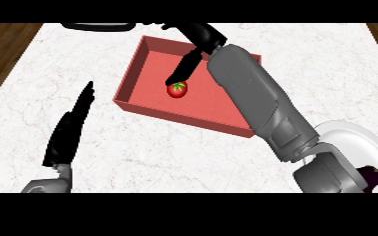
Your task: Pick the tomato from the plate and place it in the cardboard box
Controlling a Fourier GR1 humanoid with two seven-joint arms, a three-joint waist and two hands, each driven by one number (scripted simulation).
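Observation:
A red tomato (177, 90) with a green stalk lies on the floor of the reddish-brown box (214, 111) in the middle of the counter. My right hand (193, 50) hangs over the box, and its straight fingers point down with their tips just above the tomato. The fingers are close together and hold nothing. A white plate (353, 135) shows at the right edge, partly hidden by my right forearm. My left hand (71, 125) rests at the lower left with its fingers straight, pointing up.
A dark flat object (98, 26) lies at the counter's far edge, upper left. Wooden floor shows beyond the counter's left edge (15, 45). White marble counter (162, 155) stretches in front of the box.

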